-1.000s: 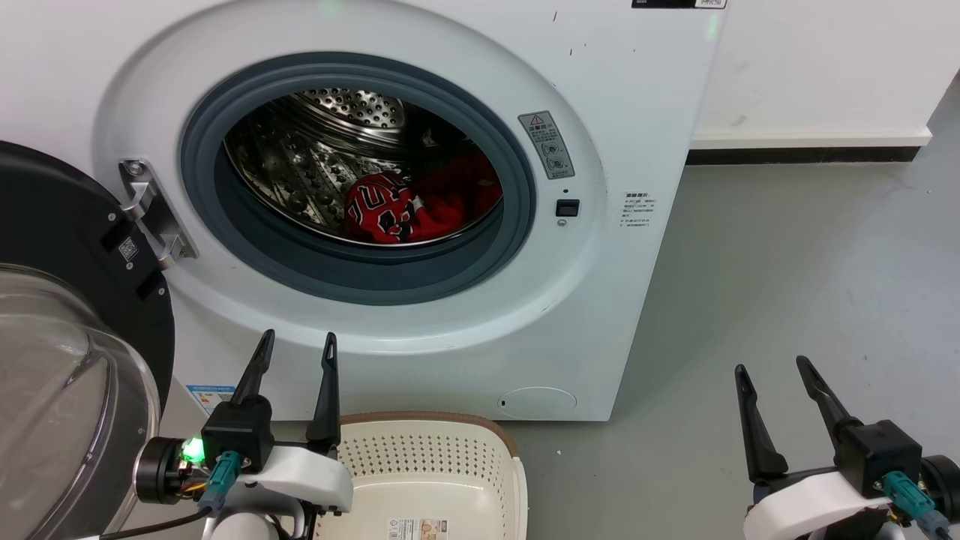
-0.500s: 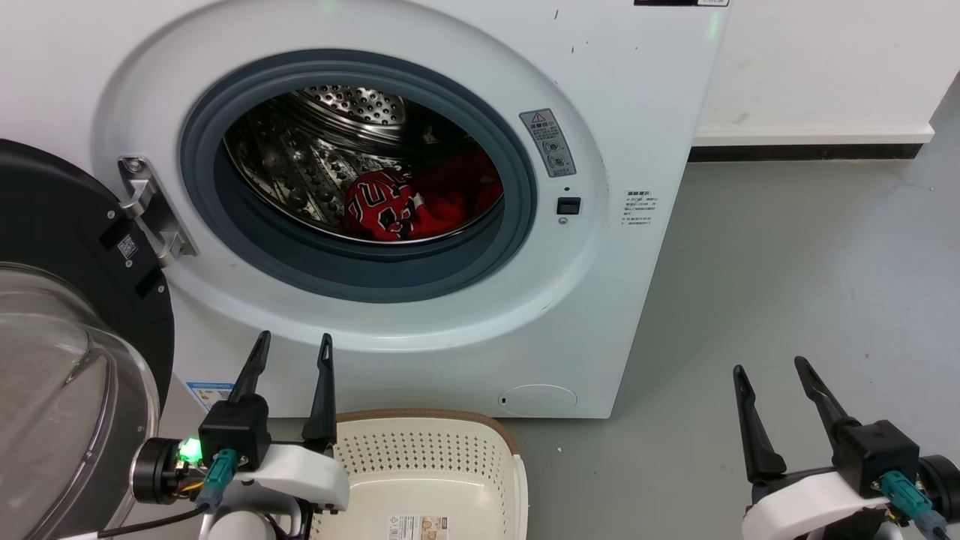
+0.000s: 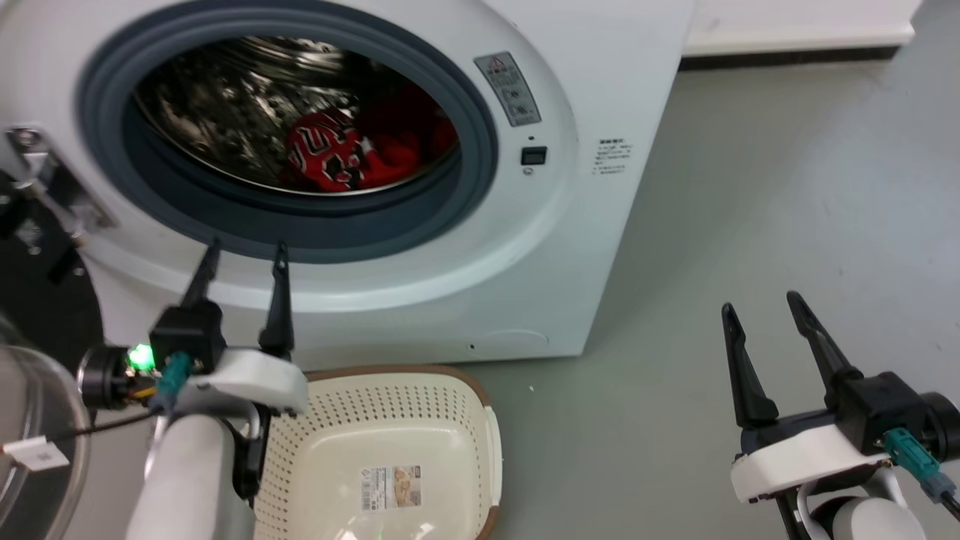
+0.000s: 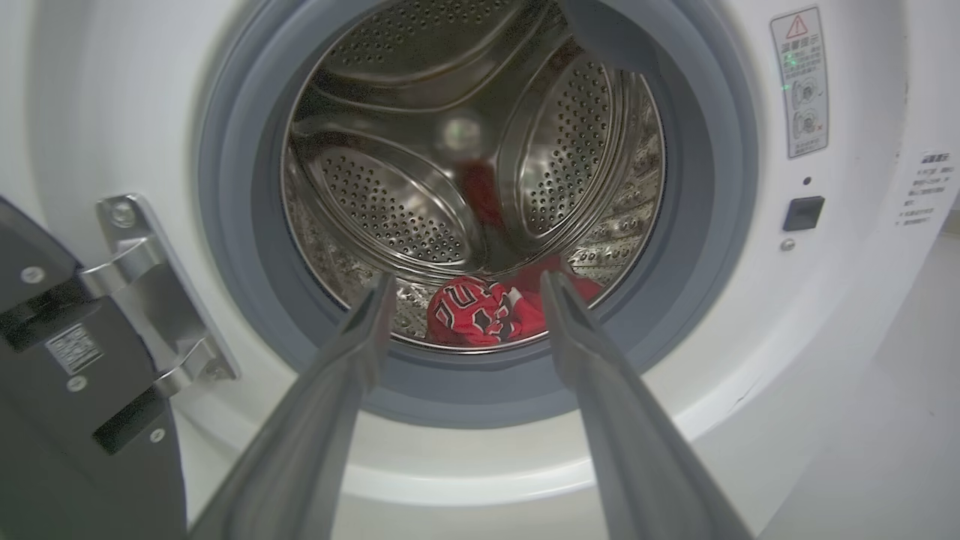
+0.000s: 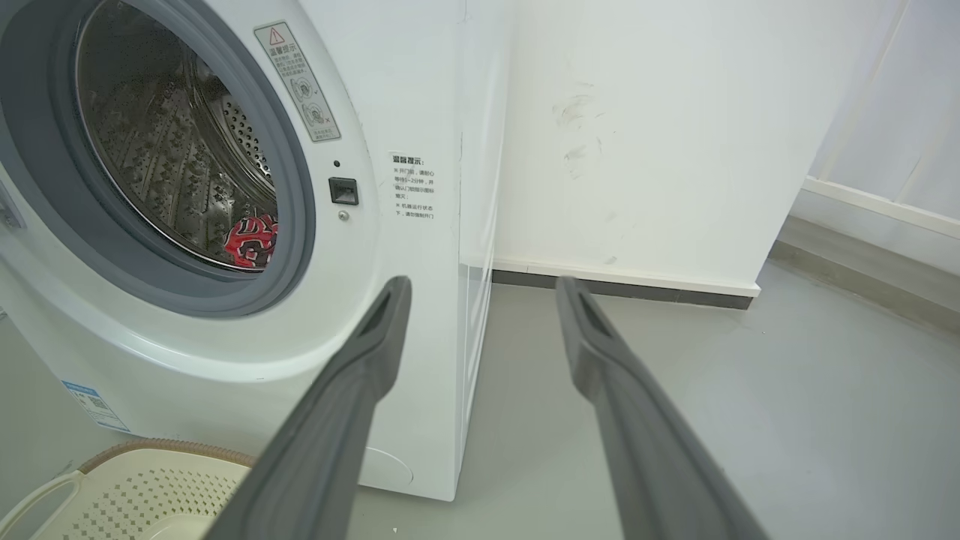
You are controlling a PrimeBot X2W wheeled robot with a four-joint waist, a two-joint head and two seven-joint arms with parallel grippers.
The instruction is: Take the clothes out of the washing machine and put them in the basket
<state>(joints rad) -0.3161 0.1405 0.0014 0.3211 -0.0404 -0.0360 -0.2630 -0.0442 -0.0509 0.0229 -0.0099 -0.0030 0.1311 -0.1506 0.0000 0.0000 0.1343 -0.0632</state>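
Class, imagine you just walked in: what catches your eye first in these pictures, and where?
The red clothes lie low in the steel drum of the open washing machine. A cream basket sits empty on the floor before it, and the left hand, open, points toward the clothes.

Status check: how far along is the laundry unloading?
Done: the washing machine has its door open, and the basket waits before it with no garment in it. In hand: the left gripper, open, points at the drum; the right gripper hangs open aside. Left: the clothes lie inside.
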